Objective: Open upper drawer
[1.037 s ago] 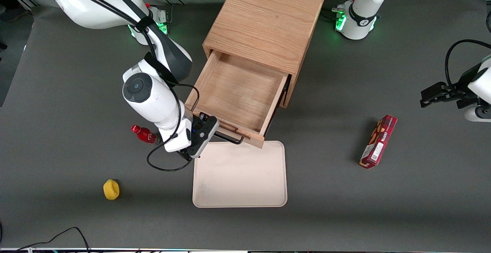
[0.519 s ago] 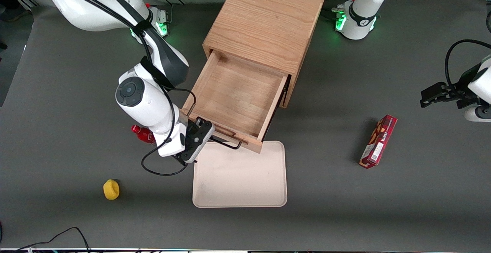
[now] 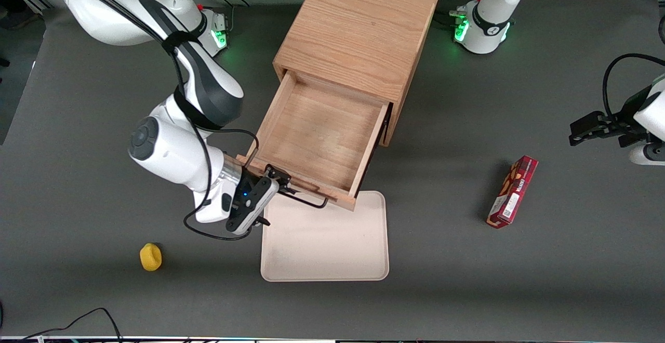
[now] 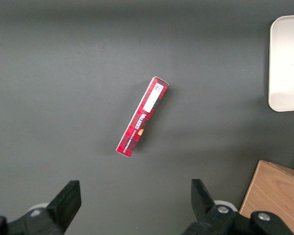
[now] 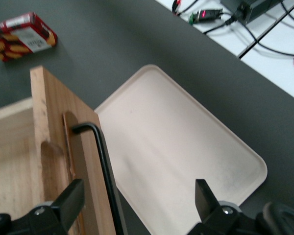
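Observation:
The upper drawer stands pulled far out of the oak cabinet, with its wooden box body showing and nothing in it. Its black bar handle runs along the drawer front, above the tray's edge. My right gripper is at the handle's end nearest the working arm. In the right wrist view the gripper is open, its fingers wide apart. The handle passes between them, close to the finger at the drawer front, and is not clamped. The bottom drawer is hidden.
A cream tray lies in front of the drawer, partly under its front, and shows in the right wrist view. A yellow object lies toward the working arm's end. A red box lies toward the parked arm's end.
My wrist and forearm have swung away from the cabinet toward the working arm's end, covering the red bottle. The gripper stays at the handle's end. The drawer has barely moved.

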`<state>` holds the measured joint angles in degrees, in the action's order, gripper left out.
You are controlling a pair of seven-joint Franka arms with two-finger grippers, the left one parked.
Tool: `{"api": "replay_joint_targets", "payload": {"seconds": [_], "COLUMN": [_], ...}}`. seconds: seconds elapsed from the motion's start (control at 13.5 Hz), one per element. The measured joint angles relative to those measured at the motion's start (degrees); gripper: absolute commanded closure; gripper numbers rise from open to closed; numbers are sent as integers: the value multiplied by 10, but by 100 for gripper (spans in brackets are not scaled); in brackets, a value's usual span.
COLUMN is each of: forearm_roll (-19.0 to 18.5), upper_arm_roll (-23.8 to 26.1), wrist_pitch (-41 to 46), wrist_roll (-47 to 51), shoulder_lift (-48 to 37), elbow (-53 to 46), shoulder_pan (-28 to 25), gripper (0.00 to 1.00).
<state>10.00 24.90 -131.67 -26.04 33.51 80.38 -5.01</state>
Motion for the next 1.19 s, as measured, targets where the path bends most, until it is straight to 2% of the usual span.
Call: {"api": "replay_joint_targets", "payload": {"seconds": [0.22, 0.3, 0.44, 0.59, 0.74, 0.89, 1.04, 1.19], "forearm_roll": [62, 72, 73, 68, 32, -36, -95, -105], "upper_arm_roll": [-8, -12, -14, -21, -58, -92, -102, -102], "wrist_pitch": [1, 8, 47, 146, 271, 369, 418, 427], "wrist_roll": [14, 32, 85, 135, 208, 302, 347, 350], "shoulder_lift": [0, -4, -28, -81, -154, -224, -268, -291], "elbow": [-20, -28, -43, -44, -34, -4, 33, 70], "shoulder_pan": [2, 5, 24, 65, 101, 117, 130, 156], "gripper": [0, 0, 0, 0, 0, 0, 0, 0]}}
